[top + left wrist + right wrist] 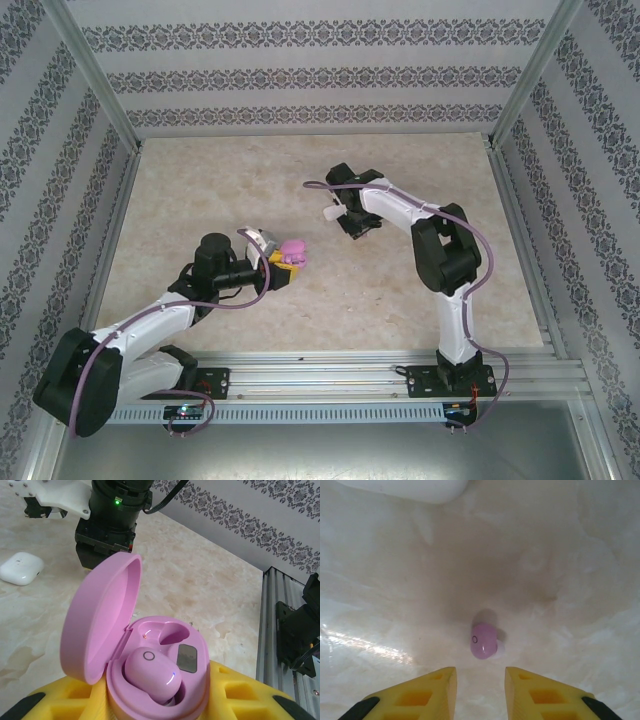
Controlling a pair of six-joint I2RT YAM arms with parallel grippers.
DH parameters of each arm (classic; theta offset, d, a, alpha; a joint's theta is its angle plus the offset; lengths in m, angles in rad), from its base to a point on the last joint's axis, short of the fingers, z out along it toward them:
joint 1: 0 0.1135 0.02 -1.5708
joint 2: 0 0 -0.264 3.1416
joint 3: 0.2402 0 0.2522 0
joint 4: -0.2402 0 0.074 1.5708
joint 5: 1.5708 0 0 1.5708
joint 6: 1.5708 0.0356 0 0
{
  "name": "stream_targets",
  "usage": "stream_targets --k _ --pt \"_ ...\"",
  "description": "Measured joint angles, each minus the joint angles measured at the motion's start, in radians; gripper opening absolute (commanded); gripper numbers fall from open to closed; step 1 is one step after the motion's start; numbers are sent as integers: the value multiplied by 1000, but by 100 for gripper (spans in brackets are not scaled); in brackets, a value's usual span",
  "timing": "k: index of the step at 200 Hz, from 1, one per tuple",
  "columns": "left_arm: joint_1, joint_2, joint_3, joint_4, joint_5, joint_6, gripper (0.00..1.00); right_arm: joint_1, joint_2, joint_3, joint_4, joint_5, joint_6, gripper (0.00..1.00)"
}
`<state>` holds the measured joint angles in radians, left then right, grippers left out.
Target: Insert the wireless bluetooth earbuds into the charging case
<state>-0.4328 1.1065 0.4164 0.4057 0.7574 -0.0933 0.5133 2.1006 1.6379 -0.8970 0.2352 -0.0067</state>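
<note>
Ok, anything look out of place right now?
One pink earbud lies loose on the table ahead of the right pincer, and one slot in the open pink case is empty. The other earbud is seated.

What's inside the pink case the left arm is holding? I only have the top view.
Observer: The case is open, and one pink earbud sits in its near slot.
Operator: And the far slot?
Observer: The far slot is empty.
Operator: Where's the other one?
Observer: The second earbud, also pink, lies on the table just ahead of the right gripper. It is in line with the gap between the open jaws and touches neither finger.
</note>
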Motion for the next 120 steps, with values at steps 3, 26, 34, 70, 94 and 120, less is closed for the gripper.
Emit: stream_targets --k 3,26,34,70,94,120 --pt "0 1 0 0 1 0 23 0 4 2 -1 1 -2 32" --pt "0 5 0 0 1 7 23 0 22 11 -5 9 -16 32" --pt "0 7 0 0 1 8 23 0 30 16 -5 10 -21 32" --pt "0 8 0 -1 1 12 23 0 63 37 -6 9 -29 32" --pt "0 9 0 -1 1 14 23 -1 80 42 -5 9 -34 31" --pt "0 9 0 -1 1 15 23 -1 84 42 -6 8 -43 31"
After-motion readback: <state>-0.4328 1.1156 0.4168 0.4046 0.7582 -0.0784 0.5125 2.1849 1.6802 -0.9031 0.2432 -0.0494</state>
